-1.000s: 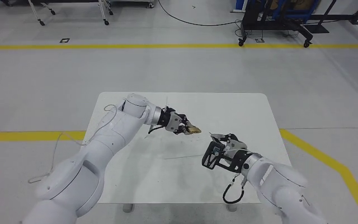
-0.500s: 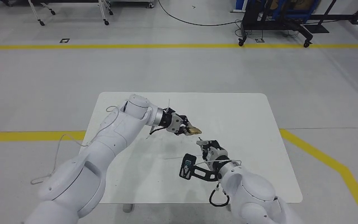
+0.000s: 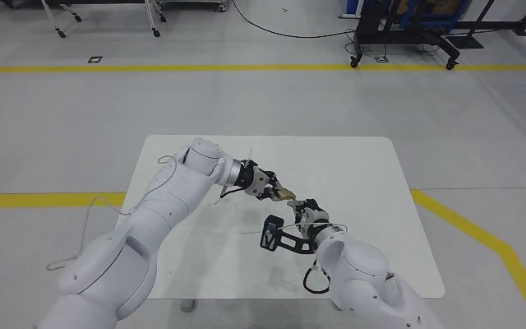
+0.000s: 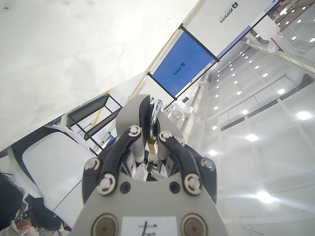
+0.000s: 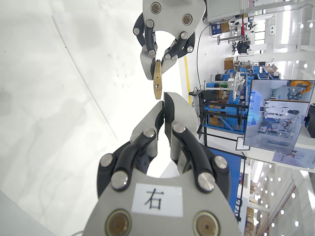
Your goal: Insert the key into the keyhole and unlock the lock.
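Above the middle of the white counter point(image 3: 353, 160), the left claw point(image 5: 157, 71) grips a brass padlock point(image 5: 157, 84), its keyhole facing the right claw point(image 5: 164, 104), pinched closed just beside it; whether it holds a key cannot be told.

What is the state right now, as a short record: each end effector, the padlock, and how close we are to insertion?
Left end effector: shut on the silver shackle of the small brass padlock, held above the white table.
Right end effector: shut, tips right at the padlock's free end; contact cannot be told.
Keyhole: in that free end, facing the right end effector.
Key: cannot tell whether the right end effector grips one.
Insertion: not yet done.
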{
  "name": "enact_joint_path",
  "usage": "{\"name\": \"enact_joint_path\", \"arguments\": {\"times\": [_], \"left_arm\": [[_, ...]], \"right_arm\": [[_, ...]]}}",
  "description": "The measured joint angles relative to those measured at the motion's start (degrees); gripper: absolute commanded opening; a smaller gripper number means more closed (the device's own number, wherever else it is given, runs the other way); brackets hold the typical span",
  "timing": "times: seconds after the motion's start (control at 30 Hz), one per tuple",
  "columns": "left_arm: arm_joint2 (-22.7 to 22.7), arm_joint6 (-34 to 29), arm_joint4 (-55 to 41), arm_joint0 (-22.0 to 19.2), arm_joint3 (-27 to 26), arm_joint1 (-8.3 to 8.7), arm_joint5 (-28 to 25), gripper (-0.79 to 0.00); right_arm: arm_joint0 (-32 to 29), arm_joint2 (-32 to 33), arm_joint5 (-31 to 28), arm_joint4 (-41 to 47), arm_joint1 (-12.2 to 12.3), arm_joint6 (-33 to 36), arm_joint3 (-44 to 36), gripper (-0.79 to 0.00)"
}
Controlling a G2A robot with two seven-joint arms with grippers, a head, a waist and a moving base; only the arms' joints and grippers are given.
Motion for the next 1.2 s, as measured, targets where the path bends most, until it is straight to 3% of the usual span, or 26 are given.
{"name": "enact_joint_path", "arguments": {"times": [1.2], "left_arm": [[-1.94, -1.74, 3.25, 0.22, 1.30, -1.02, 0.14, -0.785]], "right_arm": [[1.11, -0.50, -3.74, 0.84, -1.70, -1.61, 2.65, -0.785]]}}
